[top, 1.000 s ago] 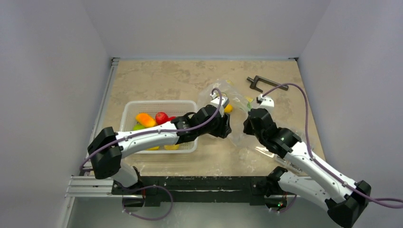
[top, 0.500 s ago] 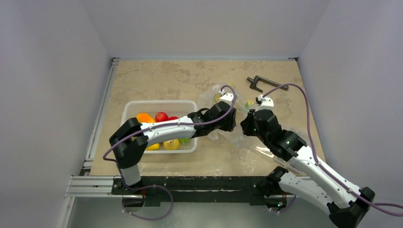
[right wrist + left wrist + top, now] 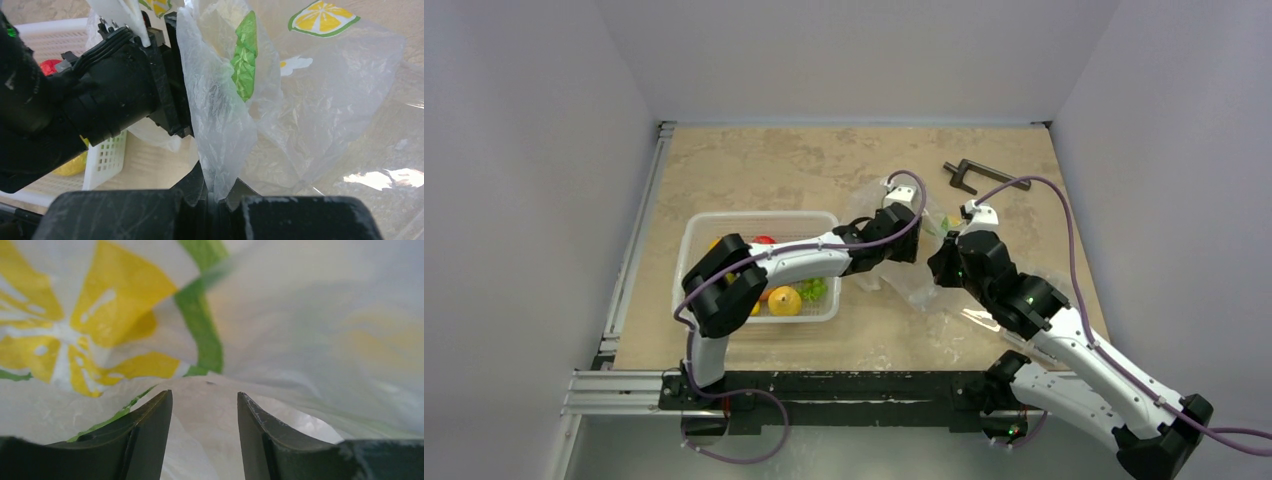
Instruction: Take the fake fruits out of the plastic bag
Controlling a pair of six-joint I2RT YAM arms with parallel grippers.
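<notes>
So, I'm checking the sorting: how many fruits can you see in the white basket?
6: a red one and an orange sliver at the far side, a yellow one with an orange one beside it, a green one and a yellow edge near the front. The left arm may hide more.

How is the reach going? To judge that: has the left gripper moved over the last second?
Yes. In the top view the left gripper has moved toward the far edge, further into the bag.
</notes>
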